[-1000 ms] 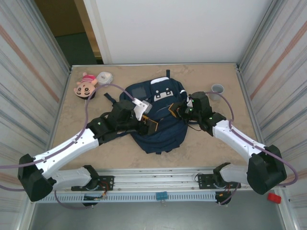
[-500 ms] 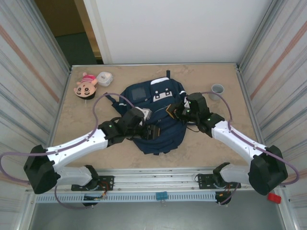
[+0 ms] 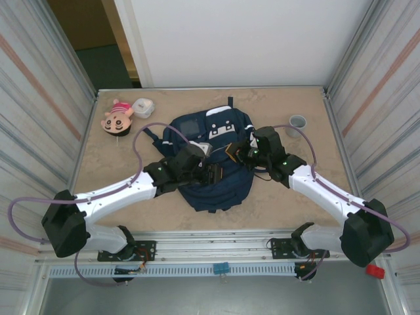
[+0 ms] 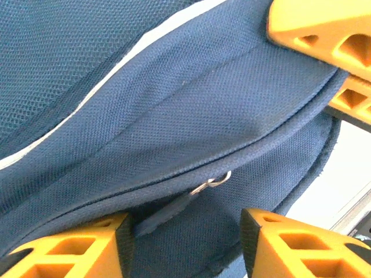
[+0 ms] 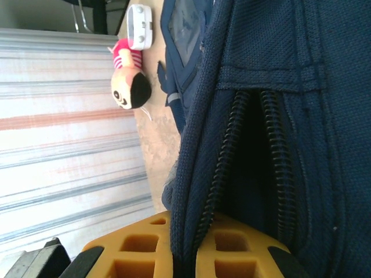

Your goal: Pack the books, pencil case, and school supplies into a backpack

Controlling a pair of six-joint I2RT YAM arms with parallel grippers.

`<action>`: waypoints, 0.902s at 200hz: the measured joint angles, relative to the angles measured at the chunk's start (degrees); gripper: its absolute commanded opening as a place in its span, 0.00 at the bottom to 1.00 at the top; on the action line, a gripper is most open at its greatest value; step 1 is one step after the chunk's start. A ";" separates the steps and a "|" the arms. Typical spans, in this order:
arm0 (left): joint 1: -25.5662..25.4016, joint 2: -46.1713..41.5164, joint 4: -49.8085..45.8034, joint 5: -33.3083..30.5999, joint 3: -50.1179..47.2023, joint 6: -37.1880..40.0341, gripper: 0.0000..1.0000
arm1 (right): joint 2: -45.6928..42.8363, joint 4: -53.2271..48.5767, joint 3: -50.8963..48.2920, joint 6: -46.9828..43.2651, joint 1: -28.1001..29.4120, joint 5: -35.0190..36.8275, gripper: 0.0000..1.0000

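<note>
Backpack: the navy backpack [image 3: 213, 164] lies flat in the middle of the table [image 3: 295, 190], with its grey and white patches toward the far edge.
Backpack opening: in the right wrist view the zipper [image 5: 255, 174] gapes, its two rows of teeth parted. The inside is dark, so what it holds cannot be told.
Zipper pull: in the left wrist view a small metal ring with a fabric tab [image 4: 211, 182] hangs from a closed seam.
Right claw: the right claw [image 3: 237, 152] [image 5: 185, 243] is clamped on the backpack's fabric edge beside the open zipper. Its orange pads are pressed together with the cloth between them.
Left claw: the left claw [image 3: 215, 174] [image 4: 185, 231] sits on the backpack's middle with its fingers [image 4: 64, 252] well apart. It grips nothing, and the zipper tab and fabric lie between them.
Claws together: near each other over the bag.
Cup: a grey cup [image 3: 297, 121] stands upright right of the backpack, contents too small to tell.
Doll: a pink doll head [image 3: 117, 117] [image 5: 128, 87] lies at the far left corner.
White box: a small white box [image 3: 143, 107] sits just beside the doll.
</note>
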 measured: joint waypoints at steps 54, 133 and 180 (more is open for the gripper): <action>-0.07 0.57 1.07 -2.14 0.00 2.01 0.20 | 0.04 -0.02 0.11 -0.02 0.59 0.76 0.00; -0.90 -2.21 0.52 -4.44 -1.81 3.67 0.00 | 0.09 -3.41 0.59 -4.13 -5.60 -5.70 0.00; -0.17 -10.69 -1.81 -6.91 -9.55 4.33 0.00 | 0.11 -5.84 0.74 -7.26 -13.84 -13.38 0.00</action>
